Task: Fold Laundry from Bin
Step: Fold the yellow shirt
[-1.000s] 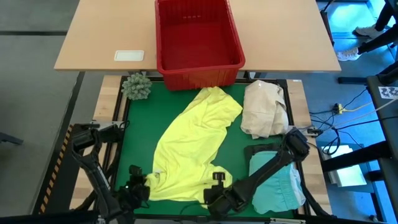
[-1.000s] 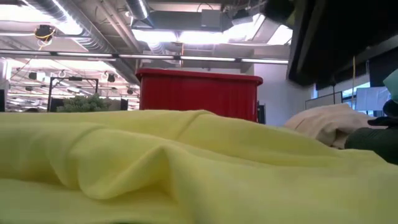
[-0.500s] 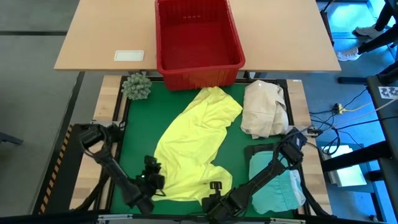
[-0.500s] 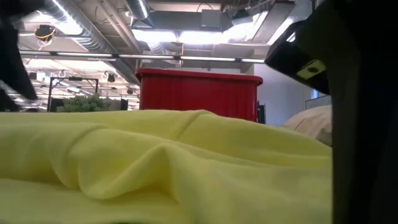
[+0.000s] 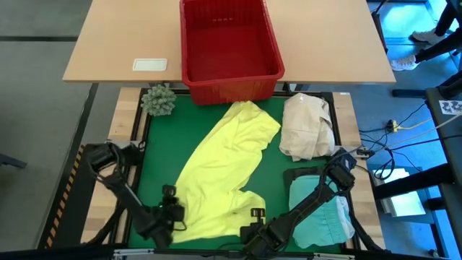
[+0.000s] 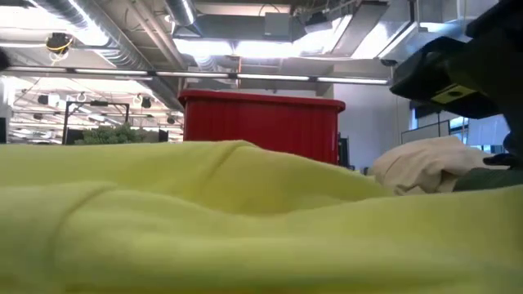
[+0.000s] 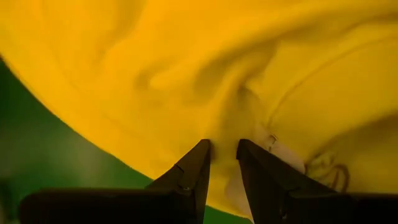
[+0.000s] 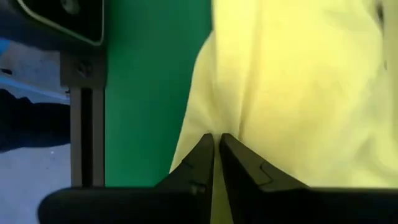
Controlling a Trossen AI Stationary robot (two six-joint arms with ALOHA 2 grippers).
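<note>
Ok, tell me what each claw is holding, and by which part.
Both grip the yellow garment at its near edge: left claw pinches a fold by the neck label, right claw the hem.

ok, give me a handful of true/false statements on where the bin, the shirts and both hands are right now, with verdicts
1. The red bin has laundry in it. False: its inside shows only bare red plastic.
2. The yellow shirt lies spread on the green mat. True.
3. Both hands pinch the yellow shirt's near edge. True: the left hand and the right hand each have yellow cloth between closed fingers.
4. The cream-white bundle sits on the left side of the mat. False: it lies on the right side, beside the yellow shirt.
5. The turquoise garment lies near the mat's right corner, closest to the arms. True.
6. The spiky green ball is inside the bin. False: it sits outside, off the bin's left corner.
</note>
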